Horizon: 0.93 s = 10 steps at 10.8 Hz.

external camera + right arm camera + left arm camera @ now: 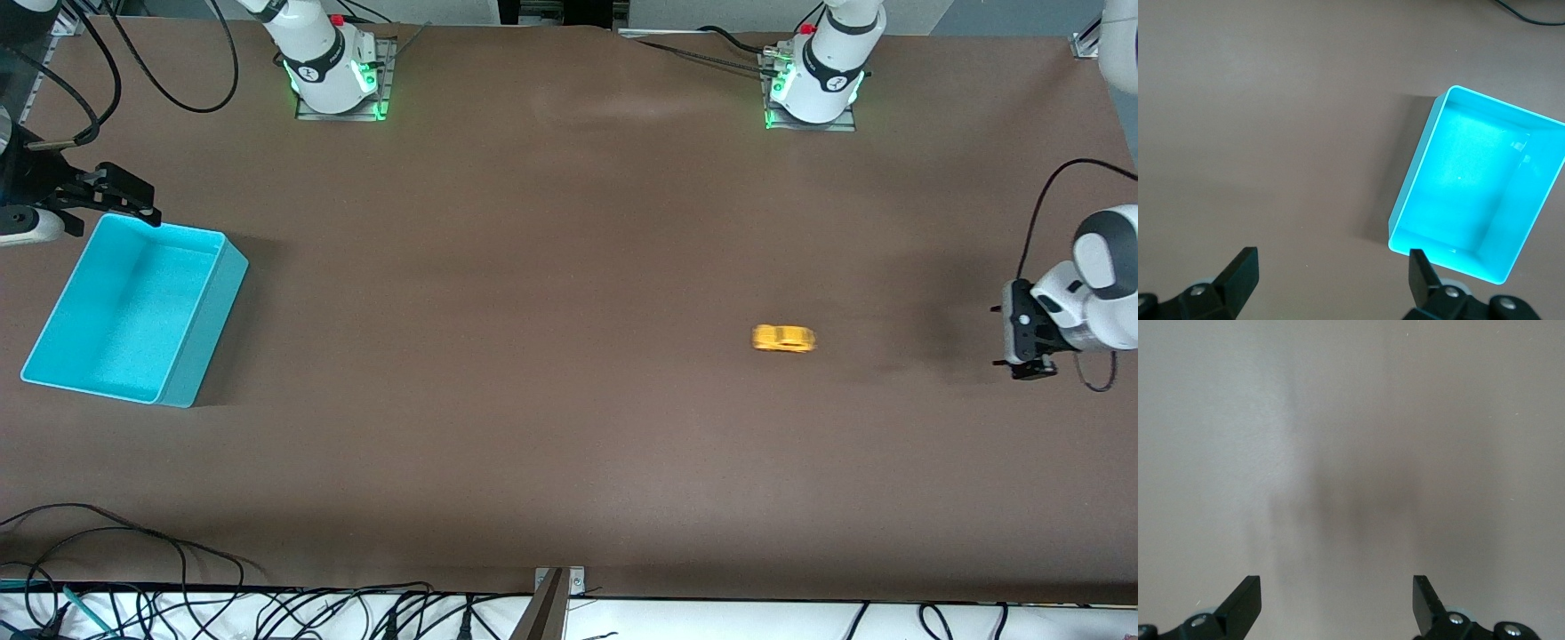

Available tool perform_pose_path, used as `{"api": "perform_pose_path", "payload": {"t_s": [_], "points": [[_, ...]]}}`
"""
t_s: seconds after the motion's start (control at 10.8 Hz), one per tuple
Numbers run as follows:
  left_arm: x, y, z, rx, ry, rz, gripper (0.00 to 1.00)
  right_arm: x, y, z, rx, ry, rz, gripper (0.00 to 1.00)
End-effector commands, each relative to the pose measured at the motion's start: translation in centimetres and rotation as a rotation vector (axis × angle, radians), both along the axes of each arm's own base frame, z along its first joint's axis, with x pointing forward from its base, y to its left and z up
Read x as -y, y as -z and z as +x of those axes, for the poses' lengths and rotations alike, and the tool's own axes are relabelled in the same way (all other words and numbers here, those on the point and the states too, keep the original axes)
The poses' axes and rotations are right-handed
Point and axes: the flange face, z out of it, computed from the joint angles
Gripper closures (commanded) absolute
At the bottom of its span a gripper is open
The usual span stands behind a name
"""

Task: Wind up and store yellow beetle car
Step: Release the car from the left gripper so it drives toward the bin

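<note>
tiny yellow beetle car [783,339] right of centre, surely light and slippery: pinch its sides. left gripper [1022,342] right edge, right gripper [107,197] upper left, both spread wide, empty.

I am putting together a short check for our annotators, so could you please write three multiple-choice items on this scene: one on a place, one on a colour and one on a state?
1. Where is the yellow beetle car?
A. In the bin
B. On the bare table, toward the left arm's end
C. In a gripper

2. What colour is the bin?
A. Turquoise
B. Red
C. White

3. How is the left gripper?
A. Shut on the car
B. Shut on nothing
C. Open, holding nothing

Key: 1 B, since the front view shows the car alone on the brown table; 2 A, as both the front view and the right wrist view show; 3 C, since the left wrist view shows its fingers spread over bare table. The right gripper hangs open by the bin.
</note>
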Motion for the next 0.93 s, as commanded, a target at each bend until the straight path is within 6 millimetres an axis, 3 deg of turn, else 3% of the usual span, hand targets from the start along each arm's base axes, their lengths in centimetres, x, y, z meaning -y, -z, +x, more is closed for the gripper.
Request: {"api": "perform_pose_path", "payload": {"t_s": [0.0, 0.37, 0.84], "points": [[0.5, -3.9, 1.0, -0.003, -0.096, -0.017, 0.0, 0.1, -0.4, -0.1, 0.007, -0.014, 0.003, 0.0], [1.0, -9.5, -0.1, 0.013, -0.227, 0.02, 0.0, 0.1, -0.4, -0.1, 0.007, -0.014, 0.003, 0.0], [2.1, -10.9, -0.2, 0.0, -0.257, 0.027, 0.0, 0.1, -0.3, -0.1, 0.005, -0.015, 0.003, 0.0]]}}
